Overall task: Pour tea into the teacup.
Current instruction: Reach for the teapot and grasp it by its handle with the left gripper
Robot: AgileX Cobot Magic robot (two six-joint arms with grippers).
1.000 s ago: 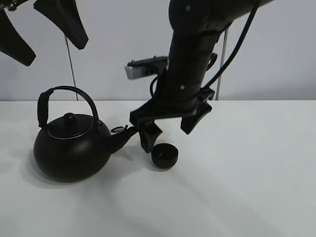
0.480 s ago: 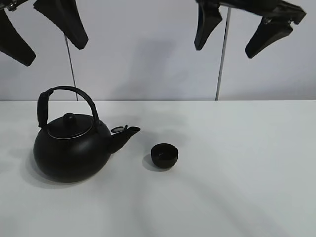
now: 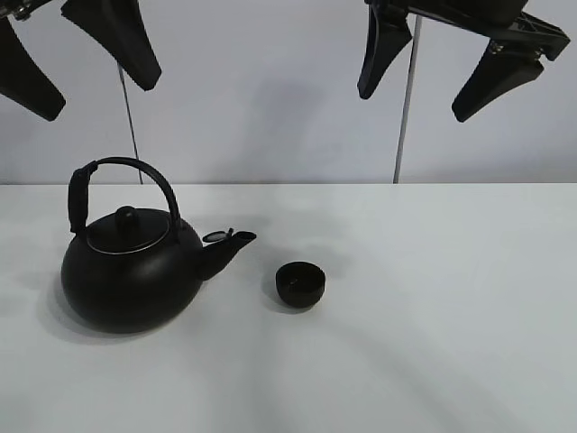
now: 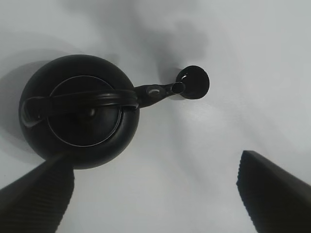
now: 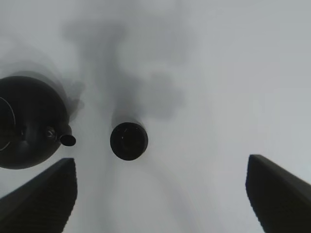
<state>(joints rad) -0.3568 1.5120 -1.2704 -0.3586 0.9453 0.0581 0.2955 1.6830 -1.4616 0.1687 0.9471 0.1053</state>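
Observation:
A small black teacup (image 3: 300, 284) stands on the white table, just right of the spout of a large round black kettle (image 3: 131, 271) with an arched handle. The cup also shows in the left wrist view (image 4: 196, 82) and the right wrist view (image 5: 129, 141); the kettle shows there too (image 4: 77, 114) (image 5: 26, 121). My left gripper (image 3: 77, 54) hangs open high above the kettle, empty. My right gripper (image 3: 442, 59) hangs open high above the table, right of the cup, empty.
The white table (image 3: 433, 316) reaches to a pale back wall. Two thin vertical poles (image 3: 404, 126) stand behind the table's back edge.
My right arm has risen from low beside the teacup to high above the table, leaving the cup standing where it was. The left gripper and the kettle have not moved.

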